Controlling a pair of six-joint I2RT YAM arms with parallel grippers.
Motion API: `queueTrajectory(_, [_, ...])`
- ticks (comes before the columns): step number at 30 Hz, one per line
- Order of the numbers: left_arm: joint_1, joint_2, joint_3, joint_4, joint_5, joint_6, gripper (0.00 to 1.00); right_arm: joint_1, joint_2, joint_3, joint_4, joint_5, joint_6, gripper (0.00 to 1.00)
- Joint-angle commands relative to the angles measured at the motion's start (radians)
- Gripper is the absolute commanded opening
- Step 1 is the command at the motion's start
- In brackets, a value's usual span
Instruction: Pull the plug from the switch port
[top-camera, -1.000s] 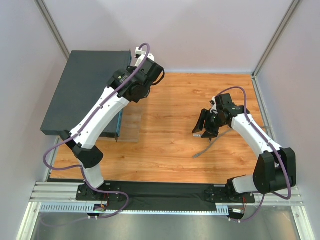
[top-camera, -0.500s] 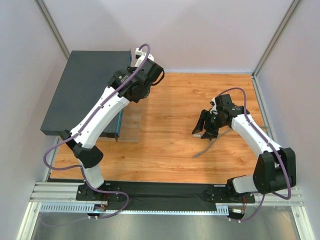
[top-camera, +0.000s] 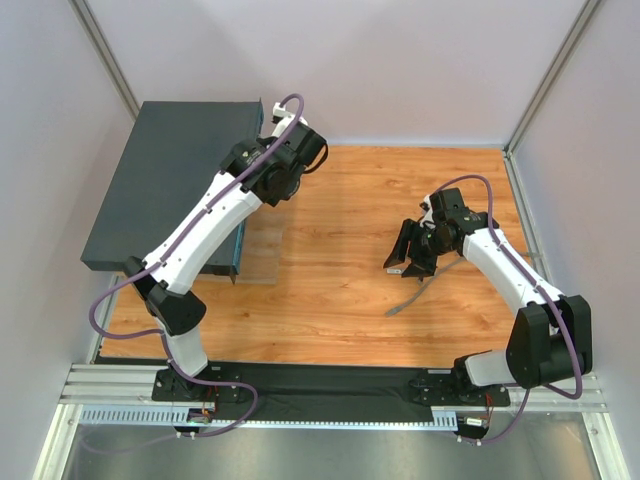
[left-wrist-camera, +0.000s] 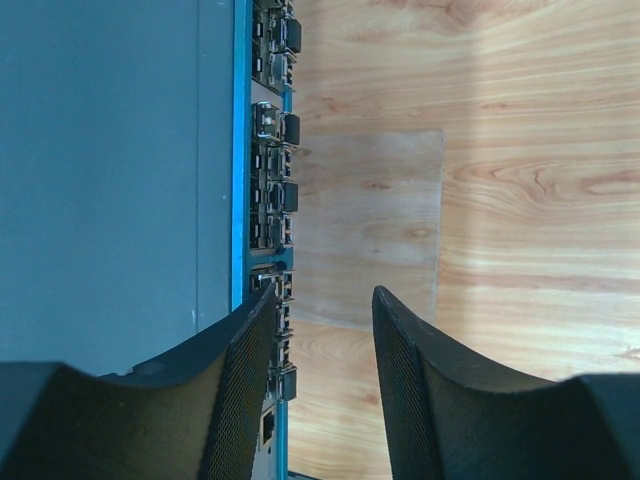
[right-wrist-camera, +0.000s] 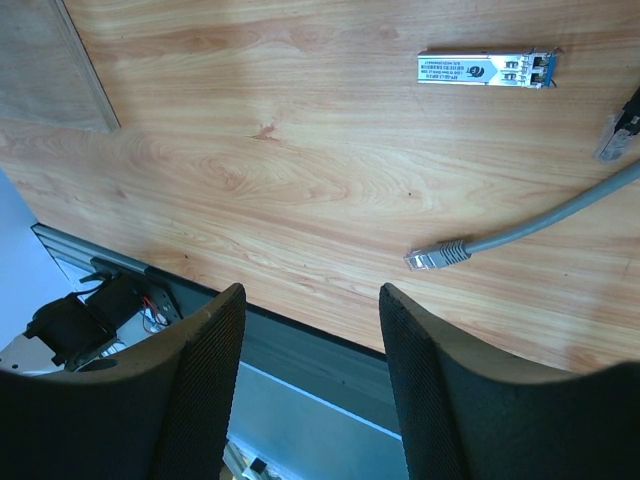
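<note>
The switch (top-camera: 165, 175) lay flat at the table's (top-camera: 380, 190) far left corner, its thin front face with the row of sockets (left-wrist-camera: 270, 190) turned toward the wood. I could read no writing on it, and I could not tell whether anything sat in the sockets. My left pincer (left-wrist-camera: 322, 385) hung over that front edge, jaws parted and empty, one finger above the sockets and the other above the table. Well apart, toward the right, a plug (right-wrist-camera: 432, 258) on a grey cable (right-wrist-camera: 560, 215) lay loose on the wood. Near it lay a small metal module (right-wrist-camera: 485, 69) whose white label (right-wrist-camera: 468, 69) was printed too small to read. My right pincer (right-wrist-camera: 310, 390) hovered above them, open, holding nothing.
</note>
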Motion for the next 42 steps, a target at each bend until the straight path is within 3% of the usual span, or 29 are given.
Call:
queueTrajectory(1, [0.007,-0.033,0.039,-0.290,-0.008,0.027,0.51,0.006,-0.013,0.002,0.034,-0.014,0.014,0.57])
queueTrajectory(8, [0.007,-0.052,0.084,-0.293,-0.015,0.028,0.50,0.007,0.004,0.005,0.044,-0.024,0.020,0.57])
queueTrajectory(29, [0.044,-0.056,-0.002,-0.242,0.042,0.042,0.50,0.010,0.014,0.016,0.044,-0.030,0.025,0.57])
queueTrajectory(37, [-0.007,-0.071,0.079,-0.201,0.022,0.062,0.47,0.018,0.025,0.013,0.051,-0.030,0.028,0.57])
queueTrajectory(42, [-0.008,-0.059,0.050,-0.198,0.035,0.059,0.48,0.024,0.022,0.013,0.050,-0.027,0.031,0.57])
